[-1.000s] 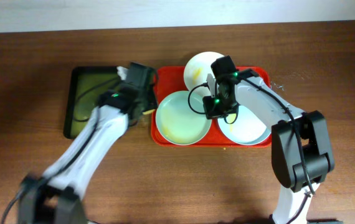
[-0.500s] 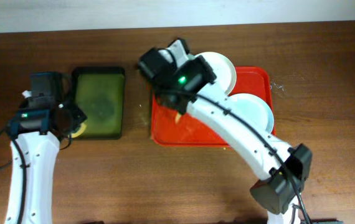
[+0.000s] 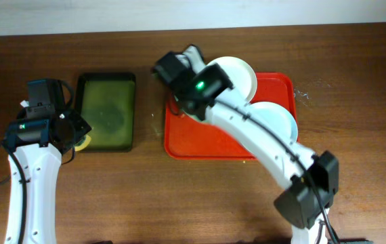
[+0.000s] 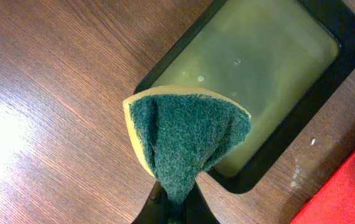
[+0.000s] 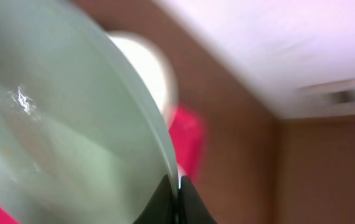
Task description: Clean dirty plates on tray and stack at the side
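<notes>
My right gripper (image 5: 177, 186) is shut on the rim of a pale blue plate (image 5: 53, 124) and holds it tilted on edge over the left end of the red tray (image 3: 206, 139). In the overhead view that gripper (image 3: 177, 102) hides the held plate. A white plate (image 3: 239, 73) leans over the tray's back rim and a second pale blue plate (image 3: 280, 118) lies at its right. My left gripper (image 4: 176, 208) is shut on a green and yellow sponge (image 4: 187, 134), beside the near left corner of the dark tray; it also shows in the overhead view (image 3: 78, 135).
The dark green-black tray (image 3: 106, 112) holds yellowish liquid and stands left of the red tray; it also shows in the left wrist view (image 4: 271, 68). A strip of wooden table lies between the two trays. The red tray's corner shows in the left wrist view (image 4: 352, 186).
My left arm has swung from the red tray out to the left of the dark tray. My right gripper has taken the left pale blue plate off the tray and raised it.
</notes>
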Robot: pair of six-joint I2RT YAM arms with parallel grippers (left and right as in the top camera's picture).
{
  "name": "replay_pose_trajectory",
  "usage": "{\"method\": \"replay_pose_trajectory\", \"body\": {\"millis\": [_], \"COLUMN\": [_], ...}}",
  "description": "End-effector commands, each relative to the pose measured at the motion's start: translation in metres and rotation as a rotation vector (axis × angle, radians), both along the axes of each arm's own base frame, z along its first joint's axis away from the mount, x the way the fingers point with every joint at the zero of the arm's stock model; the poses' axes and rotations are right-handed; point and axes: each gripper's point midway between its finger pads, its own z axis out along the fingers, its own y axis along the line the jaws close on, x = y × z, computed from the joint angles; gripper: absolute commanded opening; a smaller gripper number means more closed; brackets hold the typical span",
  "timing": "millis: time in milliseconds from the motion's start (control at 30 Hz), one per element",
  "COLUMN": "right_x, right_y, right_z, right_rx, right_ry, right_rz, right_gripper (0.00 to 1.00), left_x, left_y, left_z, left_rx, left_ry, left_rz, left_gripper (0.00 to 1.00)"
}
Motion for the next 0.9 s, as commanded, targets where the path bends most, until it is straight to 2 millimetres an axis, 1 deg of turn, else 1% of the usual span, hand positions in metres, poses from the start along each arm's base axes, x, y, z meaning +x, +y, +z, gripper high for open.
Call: {"method": "replay_pose_trajectory", "body": {"millis": [0, 33, 67, 100, 133, 167, 200, 233, 267, 300, 367, 400, 433, 467, 500, 533, 567, 600, 633, 667, 700, 733, 767, 800, 833, 867], "right_x": [0.003, 0.01, 0.019, 0.027, 0.038, 0.043, 0.046, 0.041, 0.036, 0.031, 0.025, 0.021, 0.013, 0.008, 0.003, 0.0, -0.003, -0.004, -0.003, -0.003, -0.002, 0.002, 0.009, 0.021, 0.041, 0.057], "right_y": [-0.031, -0.037, -0.048, -0.06, -0.094, -0.124, -0.167, -0.224, -0.263, -0.295, -0.342, -0.36, -0.386, -0.397, -0.403, -0.407, -0.413, -0.418, -0.422, -0.422, -0.423, -0.423, -0.42, -0.41, -0.388, -0.363], "right_z": [-0.049, -0.051, -0.046, -0.038, -0.029, -0.03, -0.035, -0.047, -0.058, -0.069, -0.089, -0.098, -0.115, -0.128, -0.145, -0.152, -0.158, -0.159, -0.156, -0.15, -0.142, -0.126, -0.106, -0.085, -0.058, -0.038], "right_rx": [0.407, 0.619, 0.832, 0.992, 1.155, 1.187, 1.187, 1.155, 1.129, 1.12, 1.108, 1.09, 1.052, 1.037, 1.019, 0.998, 0.961, 0.934, 0.917, 0.919, 0.92, 0.931, 0.962, 1.025, 1.124, 1.195], "right_ry": [0.237, 0.323, 0.381, 0.411, 0.408, 0.379, 0.332, 0.273, 0.232, 0.19, 0.108, 0.077, 0.03, 0.008, -0.005, -0.013, -0.028, -0.039, -0.052, -0.05, -0.051, -0.059, -0.072, -0.084, -0.092, -0.087], "right_rz": [-0.21, -0.243, -0.268, -0.282, -0.33, -0.389, -0.476, -0.608, -0.699, -0.763, -0.842, -0.877, -0.927, -0.949, -0.966, -0.977, -0.992, -1.003, -1.009, -1.01, -1.009, -0.998, -0.971, -0.914, -0.807, -0.697], "right_gripper": [0.04, 0.04, 0.04, 0.04, 0.04, 0.04, 0.04, 0.04, 0.04, 0.04, 0.04, 0.04, 0.04, 0.04, 0.04, 0.04, 0.04, 0.04, 0.12, 0.31, 0.38, 0.49, 0.5, 0.5, 0.52, 0.53], "left_x": [-0.002, -0.002, -0.002, -0.002, -0.003, -0.003, -0.003, 0.0, 0.002, 0.005, 0.009, 0.01, 0.009, 0.009, 0.009, 0.009, 0.01, 0.011, 0.01, 0.01, 0.01, 0.011, 0.012, 0.012, 0.012, 0.013], "left_y": [0.0, 0.0, 0.0, 0.0, 0.0, 0.0, -0.001, -0.004, -0.007, -0.008, -0.007, -0.007, -0.007, -0.007, -0.007, -0.007, -0.007, -0.007, -0.007, -0.007, -0.007, -0.007, -0.008, -0.009, -0.009, -0.009], "left_z": [0.005, 0.005, 0.005, 0.004, 0.002, 0.0, -0.002, -0.004, -0.005, -0.005, -0.003, -0.004, -0.005, -0.005, -0.006, -0.005, -0.005, -0.005, -0.005, -0.005, -0.005, -0.005, -0.005, -0.005, -0.004, -0.004], "left_rx": [0.003, 0.003, 0.002, 0.002, 0.002, 0.001, -0.003, -0.024, -0.041, -0.043, -0.039, -0.039, -0.038, -0.039, -0.039, -0.038, -0.034, -0.029, -0.03, -0.028, -0.025, -0.021, -0.025, -0.031, -0.03, -0.029], "left_ry": [-0.013, -0.013, -0.013, -0.011, -0.007, -0.005, -0.003, -0.006, -0.013, -0.02, -0.036, -0.035, -0.031, -0.029, -0.029, -0.03, -0.033, -0.032, -0.028, -0.027, -0.026, -0.03, -0.033, -0.035, -0.036, -0.038], "left_rz": [-0.006, -0.007, -0.007, -0.007, -0.007, -0.007, -0.009, -0.019, -0.027, -0.034, -0.036, -0.036, -0.039, -0.039, -0.039, -0.039, -0.049, -0.06, -0.06, -0.064, -0.07, -0.077, -0.079, -0.082, -0.082, -0.082], "left_gripper": [0.0, 0.0, 0.0, 0.0, 0.0, 0.0, 0.0, 0.0, 0.0, 0.0, 0.0, 0.0, 0.0, 0.0, 0.0, 0.0, 0.0, 0.0, 0.0, 0.0, 0.0, 0.0, 0.0, 0.0, 0.0, 0.0]}}
